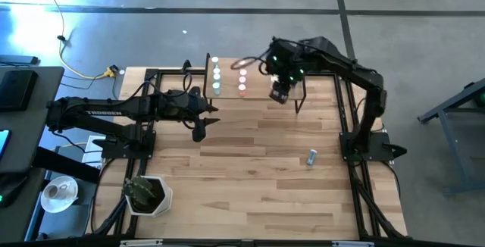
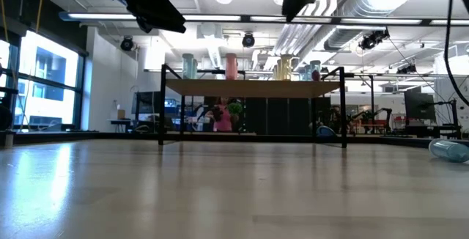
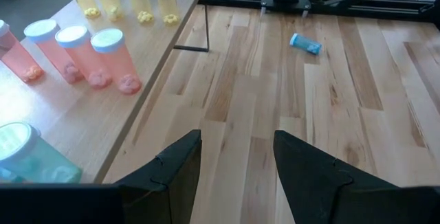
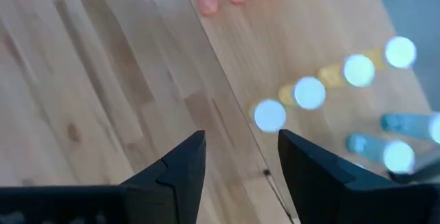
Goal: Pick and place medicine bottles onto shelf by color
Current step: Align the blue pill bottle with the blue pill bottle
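The shelf (image 1: pixel 261 94) stands at the table's far middle on thin black legs. On it stand rows of white-capped bottles: teal (image 2: pixel 189 66), pink (image 2: pixel 231 66), yellow (image 2: pixel 282 67) and blue (image 2: pixel 315 70). One blue bottle (image 1: pixel 312 156) lies on its side on the table at the right; it also shows in the left wrist view (image 3: pixel 304 44). My right gripper (image 4: pixel 240 138) is open and empty above the shelf's near right edge (image 1: pixel 280 92). My left gripper (image 3: pixel 237 138) is open and empty over the table, near the shelf's left end (image 1: pixel 198 129).
A white pot with a dark plant (image 1: pixel 148 195) stands at the table's near left corner. Black frame rails (image 1: pixel 350 126) run along the table's left and right sides. Bare tabletop lies between the shelf and the near edge.
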`<action>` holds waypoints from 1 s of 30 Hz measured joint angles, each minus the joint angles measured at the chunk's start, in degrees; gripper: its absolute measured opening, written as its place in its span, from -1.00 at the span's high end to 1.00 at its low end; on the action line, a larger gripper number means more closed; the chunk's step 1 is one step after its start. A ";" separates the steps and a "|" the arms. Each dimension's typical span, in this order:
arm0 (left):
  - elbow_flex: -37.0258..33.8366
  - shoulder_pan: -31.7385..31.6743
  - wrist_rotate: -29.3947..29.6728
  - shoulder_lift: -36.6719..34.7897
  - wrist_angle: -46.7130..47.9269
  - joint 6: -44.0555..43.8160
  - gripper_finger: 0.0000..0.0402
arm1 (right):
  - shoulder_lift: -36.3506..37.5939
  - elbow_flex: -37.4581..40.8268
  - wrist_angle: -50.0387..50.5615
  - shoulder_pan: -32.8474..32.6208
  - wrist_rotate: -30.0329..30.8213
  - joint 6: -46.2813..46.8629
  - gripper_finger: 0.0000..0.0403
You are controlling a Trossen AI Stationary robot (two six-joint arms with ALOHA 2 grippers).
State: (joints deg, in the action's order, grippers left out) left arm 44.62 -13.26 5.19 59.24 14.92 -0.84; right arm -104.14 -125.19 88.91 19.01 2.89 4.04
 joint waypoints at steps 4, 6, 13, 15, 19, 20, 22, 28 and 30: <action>0.00 0.00 0.00 0.00 0.04 0.00 0.14 | 5.41 10.39 -1.79 -2.85 3.40 2.93 0.14; 0.00 0.00 -0.01 0.00 0.04 0.00 0.14 | 8.79 17.15 -4.73 -3.99 3.52 5.21 0.14; 0.00 0.00 -0.02 0.00 0.29 0.00 0.14 | 22.04 38.58 -15.33 -8.21 3.59 19.05 0.14; 0.00 0.00 -0.02 0.00 0.31 0.00 0.14 | 25.53 43.55 -17.65 -9.60 3.58 24.80 0.14; 0.00 0.00 -0.02 0.00 0.31 0.00 0.14 | 30.48 52.03 -21.08 -12.26 3.48 39.24 0.14; 0.00 0.00 -0.02 0.00 0.28 0.00 0.14 | 31.55 54.00 -21.75 -13.08 3.46 42.71 0.14; 0.00 0.00 -0.02 -0.02 0.28 0.00 0.14 | 33.07 57.41 -22.40 -14.77 3.03 48.48 0.14; 0.00 0.00 -0.02 0.00 0.28 0.00 0.14 | 34.43 65.38 -22.33 -19.22 -0.04 59.43 0.14; 0.00 0.00 -0.02 0.00 0.28 0.02 0.14 | 34.42 67.16 -22.50 -20.18 -3.72 62.07 0.14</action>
State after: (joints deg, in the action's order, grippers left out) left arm 44.62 -13.26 5.17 59.24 15.20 -0.82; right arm -69.72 -58.02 66.40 -1.17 -0.82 66.11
